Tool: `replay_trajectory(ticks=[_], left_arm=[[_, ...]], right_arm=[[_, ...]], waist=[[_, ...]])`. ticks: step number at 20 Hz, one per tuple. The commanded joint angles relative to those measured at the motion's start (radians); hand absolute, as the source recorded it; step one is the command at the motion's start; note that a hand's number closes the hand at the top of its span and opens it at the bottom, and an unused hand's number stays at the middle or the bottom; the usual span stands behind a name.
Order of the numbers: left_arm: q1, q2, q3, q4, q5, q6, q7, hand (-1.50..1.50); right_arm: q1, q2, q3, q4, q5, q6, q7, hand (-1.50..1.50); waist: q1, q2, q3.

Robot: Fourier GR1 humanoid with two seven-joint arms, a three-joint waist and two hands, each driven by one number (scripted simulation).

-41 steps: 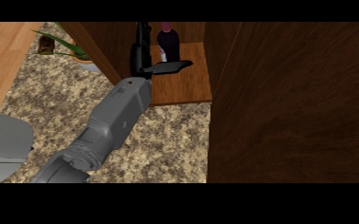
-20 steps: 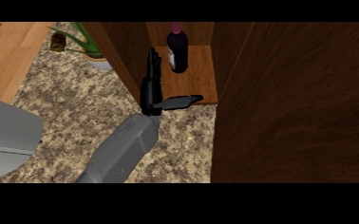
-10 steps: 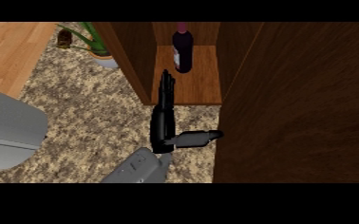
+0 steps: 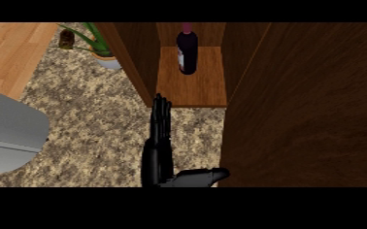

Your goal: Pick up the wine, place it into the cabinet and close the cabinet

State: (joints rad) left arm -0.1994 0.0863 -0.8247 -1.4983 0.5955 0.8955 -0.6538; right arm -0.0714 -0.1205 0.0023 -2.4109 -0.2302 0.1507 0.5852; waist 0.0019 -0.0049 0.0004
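The dark wine bottle (image 4: 187, 53) with a pinkish top stands upright inside the open wooden cabinet, on its light shelf floor (image 4: 193, 92). Nothing touches it. My left hand (image 4: 158, 150) lies over the speckled counter in front of the cabinet, well below the bottle. Its fingers are straight and point toward the shelf edge, the thumb sticks out to the right, and it holds nothing. The cabinet door (image 4: 301, 116) stands open as a large dark wood panel along the right. My right hand does not show.
A potted green plant (image 4: 99, 48) stands left of the cabinet's side wall, with a small dark object (image 4: 67, 39) beside it. A grey rounded thing (image 4: 18, 136) lies at the left edge. A light wooden surface (image 4: 22, 53) fills the top left corner.
My left hand has let go of the wine and drawn back out of the cabinet toward the lower edge. The bottle stays standing on the shelf.
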Motion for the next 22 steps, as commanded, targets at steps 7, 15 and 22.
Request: replay_trajectory(ticks=[7,15,22], left_arm=[[0.232,0.212,-0.068,-0.345,-0.081,-0.016,0.028,-1.5],[0.277,0.36,0.002,-0.432,-0.032,-0.175,0.062,-1.5],[0.398,0.463,0.058,-0.523,-0.014,-0.247,0.016,-1.5]], right_arm=[[0.063,0.029,0.044,-0.089,-0.096,0.024,0.032,-1.5],[0.108,-0.013,0.078,-0.138,-0.134,0.112,0.071,1.5],[0.111,-0.001,0.145,-0.111,-0.201,0.118,0.137,1.5]], waist=[[0.0,0.001,0.0],[-0.008,0.002,-0.001],[-0.002,0.002,-0.001]])
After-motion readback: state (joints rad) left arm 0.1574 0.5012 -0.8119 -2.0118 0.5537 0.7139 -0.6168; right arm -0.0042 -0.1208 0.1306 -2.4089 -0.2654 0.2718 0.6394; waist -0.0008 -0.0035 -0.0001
